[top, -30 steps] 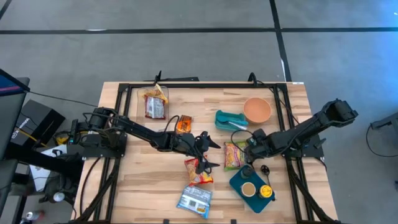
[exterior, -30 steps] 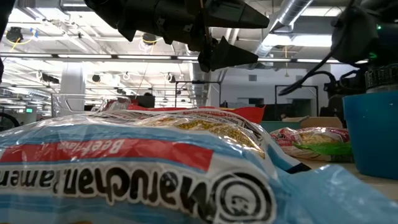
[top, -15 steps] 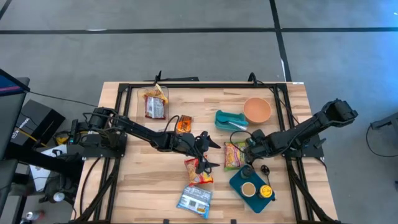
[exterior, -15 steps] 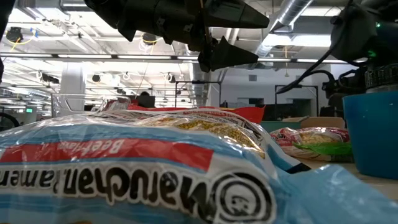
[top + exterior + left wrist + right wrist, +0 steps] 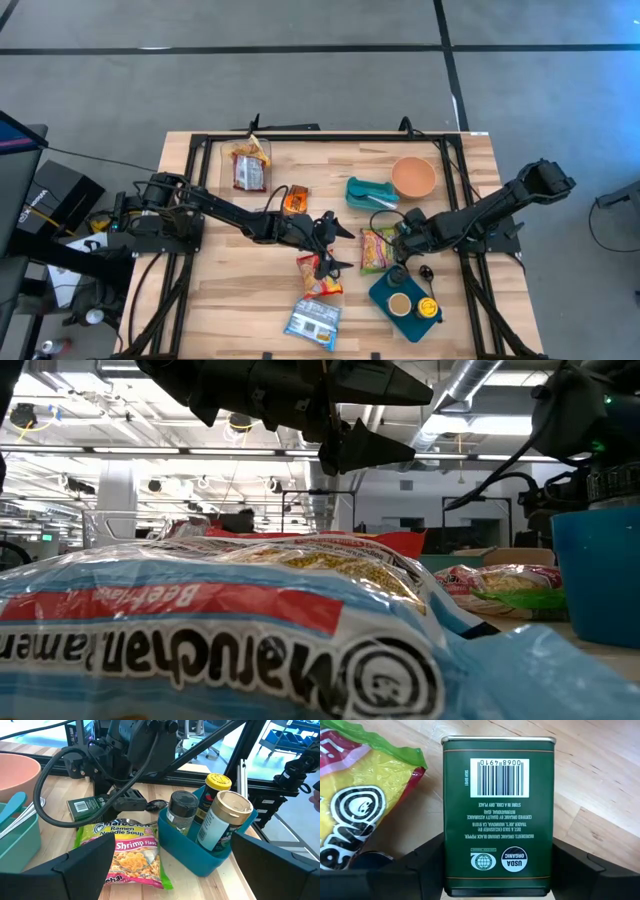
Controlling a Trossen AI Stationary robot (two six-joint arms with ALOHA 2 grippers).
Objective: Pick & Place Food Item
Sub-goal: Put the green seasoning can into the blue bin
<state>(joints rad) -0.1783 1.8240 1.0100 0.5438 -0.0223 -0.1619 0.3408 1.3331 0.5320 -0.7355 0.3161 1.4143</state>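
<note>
Industrial robotics lab — exposed ceiling ducts (image 5: 470, 385) and hanging lamps (image 5: 240, 422) span an open hall beyond the end effectors; a wooden worktop (image 5: 235, 290) in a black metal frame (image 5: 330, 137) stands on a grey floor (image 5: 300, 80) marked with dark lines.

The green tin (image 5: 498, 810) carries a barcode numbered "00684910", the lines "INGREDIENTS: ORGANIC GROUND BLACK PEPPER" and "DIST. & SOLD EXCLUSIVELY BY: TRADER JOE'S, MONROVIA, CA 91016", and a round "USDA ORGANIC" seal. The yellow-and-pink noodle packet (image 5: 129, 854) reads "Ramen Noodle Soup" and "Shrimp Flavor". The blue-and-red packet (image 5: 200, 650) at the table's near edge reads "Maruchan Ramen" and "Beef Flavor", seen upside down.
</note>
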